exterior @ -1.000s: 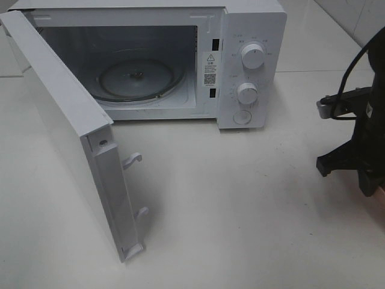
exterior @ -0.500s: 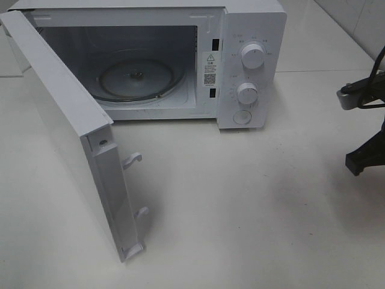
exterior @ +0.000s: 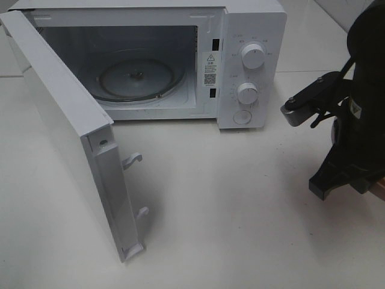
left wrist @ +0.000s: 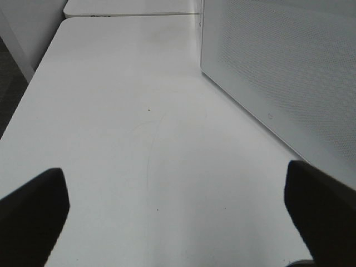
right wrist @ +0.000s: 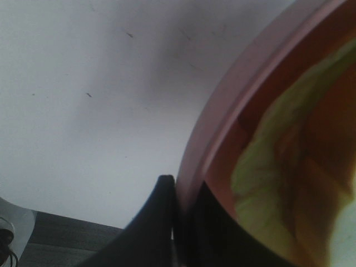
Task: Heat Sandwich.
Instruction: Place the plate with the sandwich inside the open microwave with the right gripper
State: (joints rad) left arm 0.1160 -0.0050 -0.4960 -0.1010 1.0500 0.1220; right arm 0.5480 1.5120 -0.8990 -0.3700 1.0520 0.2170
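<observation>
The sandwich (right wrist: pixel 278 183) lay on the pink plate (right wrist: pixel 239 83), showing in the right wrist view only as a blurred patch of pale yellow-green filling close to the lens. The right fingers (right wrist: pixel 161 222) were closed on the plate's rim, one dark finger outside it and one inside. Whether the plate rested on the white worktop (exterior: pixel 240 211) or hung above it could not be told. From the high camera the black right arm (exterior: pixel 361 108) stood at the right edge of the worktop, well apart from the microwave (exterior: pixel 252 36), and a sliver of the plate showed beneath it at the frame's border. The microwave's door (exterior: pixel 60 120) stood swung wide open to the left, baring the glass turntable (exterior: pixel 141 78) in the cavity. Two knobs (exterior: pixel 252 56) sat on the control panel at the right. The left fingers (left wrist: pixel 30 214) were spread wide apart over bare worktop, gripping nothing, beside a white perforated panel (left wrist: pixel 278 72).
</observation>
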